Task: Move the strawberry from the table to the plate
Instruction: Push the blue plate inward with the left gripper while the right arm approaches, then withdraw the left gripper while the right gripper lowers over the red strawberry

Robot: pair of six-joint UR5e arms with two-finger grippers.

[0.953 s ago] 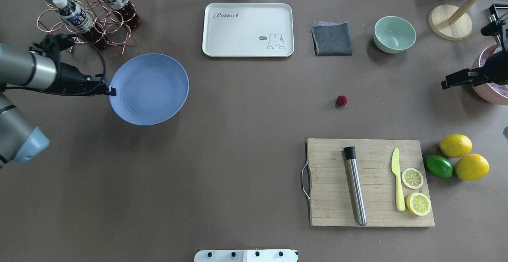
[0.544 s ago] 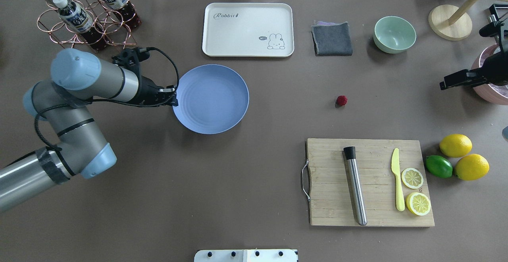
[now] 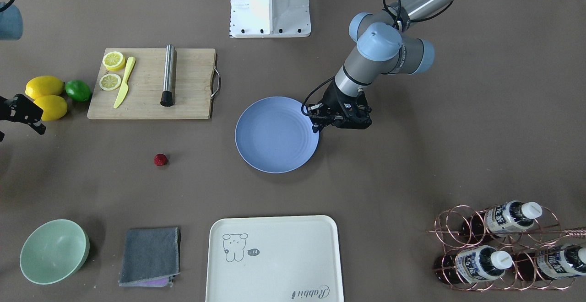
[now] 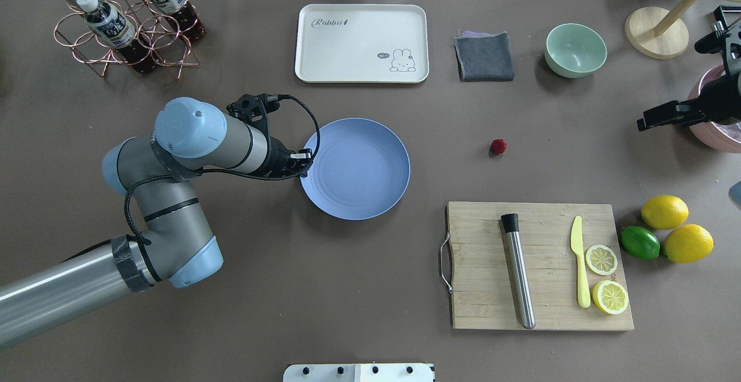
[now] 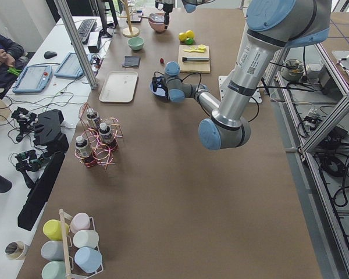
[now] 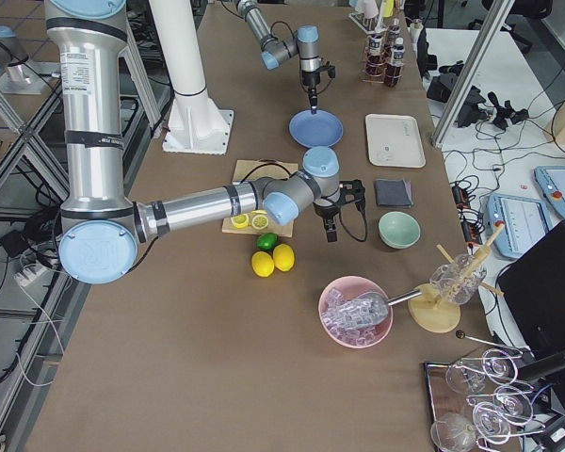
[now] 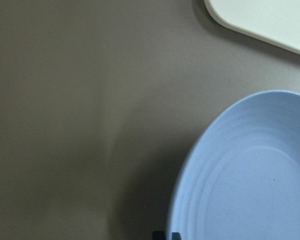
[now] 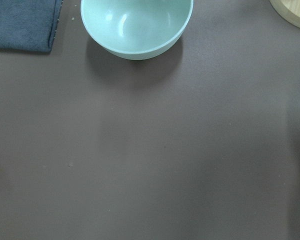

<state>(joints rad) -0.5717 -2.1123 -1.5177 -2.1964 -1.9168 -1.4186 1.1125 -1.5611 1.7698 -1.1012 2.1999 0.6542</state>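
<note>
We found the left gripper (image 4: 305,157) with its fingers clamped on the rim of the plate (image 4: 362,171), at the edge of the plate on the robot's left; in the left wrist view the two dark fingertips sat right at that blue rim; the plate was empty, and a shadow lay beneath it on the table (image 4: 347,278), so we could not tell whether it rested flat or hung just above; the strawberry (image 4: 498,146) lay on the bare table, well apart from the plate, on the side away from the left gripper, near the far edge of the cutting board (image 4: 538,266); the right gripper (image 4: 644,122) hovered off to the robot's right, well apart from the berry, and we could not tell whether its fingers were parted or closed; the mint-green bowl (image 4: 575,49) and grey cloth (image 4: 484,56) sat beyond the strawberry
</note>
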